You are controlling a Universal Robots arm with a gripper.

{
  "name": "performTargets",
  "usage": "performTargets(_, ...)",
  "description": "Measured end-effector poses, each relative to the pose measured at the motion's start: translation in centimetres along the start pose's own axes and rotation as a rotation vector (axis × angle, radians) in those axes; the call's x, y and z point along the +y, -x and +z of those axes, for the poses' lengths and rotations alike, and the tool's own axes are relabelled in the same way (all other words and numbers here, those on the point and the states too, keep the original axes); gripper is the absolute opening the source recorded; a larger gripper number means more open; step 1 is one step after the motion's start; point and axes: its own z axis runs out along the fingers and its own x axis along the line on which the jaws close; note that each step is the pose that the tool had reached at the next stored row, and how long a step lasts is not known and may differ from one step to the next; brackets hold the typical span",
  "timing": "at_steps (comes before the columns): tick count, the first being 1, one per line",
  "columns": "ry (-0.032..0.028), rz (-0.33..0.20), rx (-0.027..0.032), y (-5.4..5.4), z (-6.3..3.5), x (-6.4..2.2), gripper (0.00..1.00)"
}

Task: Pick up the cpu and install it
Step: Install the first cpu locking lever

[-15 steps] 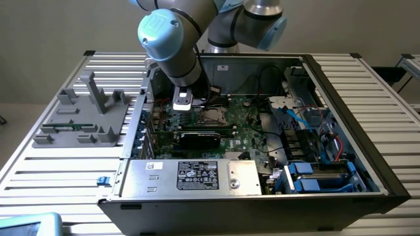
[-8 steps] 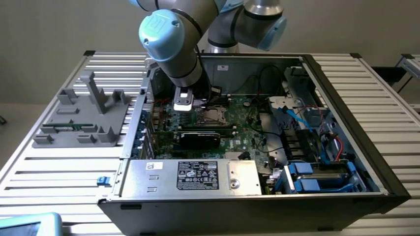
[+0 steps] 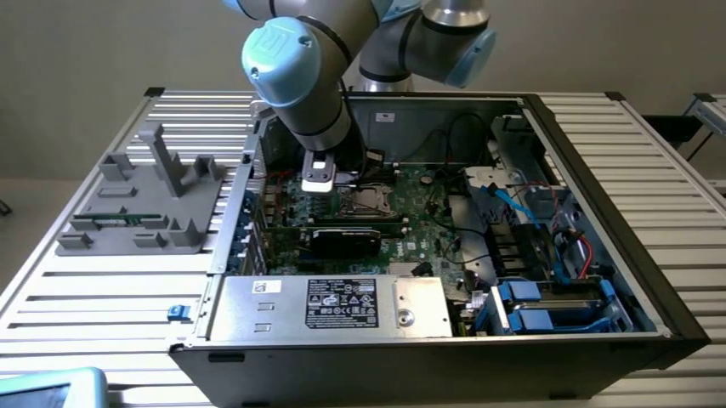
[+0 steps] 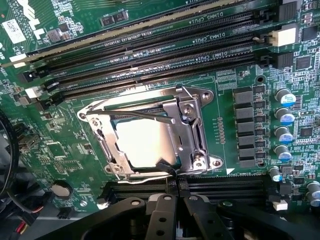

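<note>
The cpu [image 4: 144,142] is a bright silvery square lying flat in the motherboard socket, ringed by the metal socket frame [image 4: 192,131] with its thin lever across one side. My gripper [image 4: 171,192] hovers just off the socket's edge, its black fingers [image 4: 159,212] pressed together and empty. In the exterior view the gripper [image 3: 338,187] hangs inside the open computer case, right over the socket [image 3: 370,202] on the green motherboard [image 3: 426,223].
Memory slots [image 4: 165,55] run beside the socket, and a row of capacitors [image 4: 285,132] stands close by. In the case sit a silver labelled power supply [image 3: 340,304], a black card [image 3: 346,240], cables and blue drive bays [image 3: 556,310]. A grey fixture [image 3: 148,200] stands on the slatted table.
</note>
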Motion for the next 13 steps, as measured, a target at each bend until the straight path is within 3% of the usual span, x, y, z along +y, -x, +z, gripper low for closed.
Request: performTargets(13, 0.0003, 0.001, 0.0004, -0.33, 0.09, 0.00, 0.12)
